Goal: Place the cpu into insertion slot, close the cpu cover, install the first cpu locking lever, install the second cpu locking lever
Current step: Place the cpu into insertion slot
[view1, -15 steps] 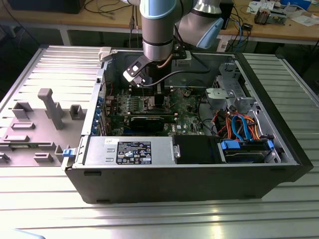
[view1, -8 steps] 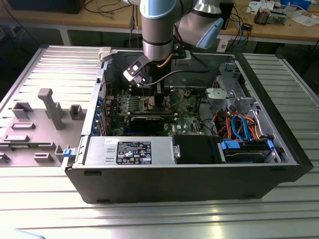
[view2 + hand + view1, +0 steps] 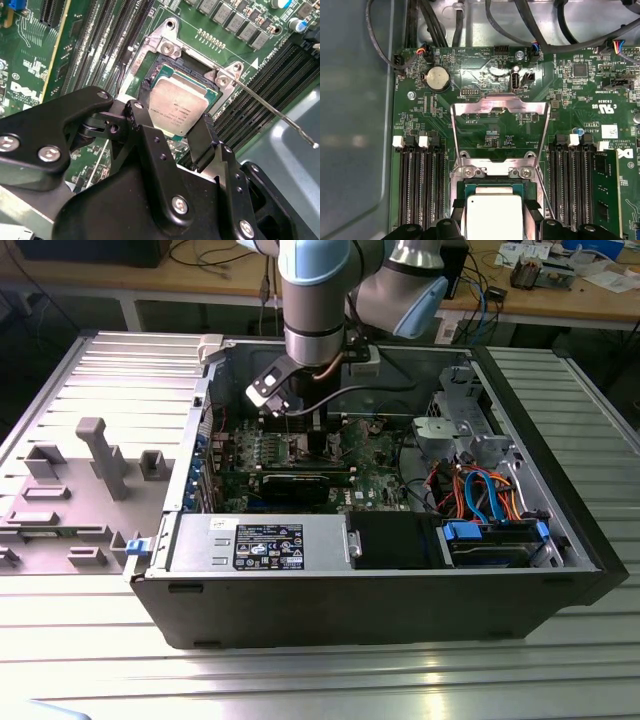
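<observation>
The cpu (image 3: 177, 107), a square chip with a silver-grey top, sits low over the insertion slot (image 3: 170, 62) on the green board. My gripper (image 3: 172, 122) is shut on the cpu, with one black finger (image 3: 141, 117) against each of two opposite edges. In the first wrist view the cpu (image 3: 492, 215) lies between the same fingertips (image 3: 457, 210). The cpu cover (image 3: 500, 102), a thin silver frame, stands swung open beyond the socket. A thin locking lever (image 3: 280, 117) juts out free from a socket corner. In the exterior view my gripper (image 3: 300, 435) reaches down inside the open computer case.
Long black memory slots (image 3: 420, 185) flank the socket on both sides. A long black expansion card (image 3: 305, 483) crosses the board in front of it. The power supply (image 3: 260, 540) and a drive bay with coloured cables (image 3: 480, 490) line the case's near side.
</observation>
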`<action>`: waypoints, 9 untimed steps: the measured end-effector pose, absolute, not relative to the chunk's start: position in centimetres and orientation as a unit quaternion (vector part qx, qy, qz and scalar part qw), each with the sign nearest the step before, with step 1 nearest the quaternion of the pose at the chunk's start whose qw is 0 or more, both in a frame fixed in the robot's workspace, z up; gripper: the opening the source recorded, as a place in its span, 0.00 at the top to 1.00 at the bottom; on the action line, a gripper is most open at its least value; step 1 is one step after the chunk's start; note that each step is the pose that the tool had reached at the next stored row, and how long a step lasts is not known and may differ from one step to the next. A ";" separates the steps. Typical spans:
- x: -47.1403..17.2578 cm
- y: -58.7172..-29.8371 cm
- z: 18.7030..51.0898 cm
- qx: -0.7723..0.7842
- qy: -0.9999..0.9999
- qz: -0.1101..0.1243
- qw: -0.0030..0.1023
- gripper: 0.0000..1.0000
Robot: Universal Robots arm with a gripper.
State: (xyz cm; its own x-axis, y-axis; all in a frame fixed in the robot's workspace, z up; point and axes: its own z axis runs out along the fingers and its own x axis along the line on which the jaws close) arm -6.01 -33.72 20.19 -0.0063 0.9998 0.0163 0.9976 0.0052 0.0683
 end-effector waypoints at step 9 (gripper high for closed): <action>-6.0 -33.7 20.1 0.705 0.708 0.030 0.018 0.46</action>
State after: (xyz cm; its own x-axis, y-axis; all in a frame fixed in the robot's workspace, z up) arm -6.01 -33.72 20.07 -0.0052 0.9999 0.0163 0.9977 0.0041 0.0683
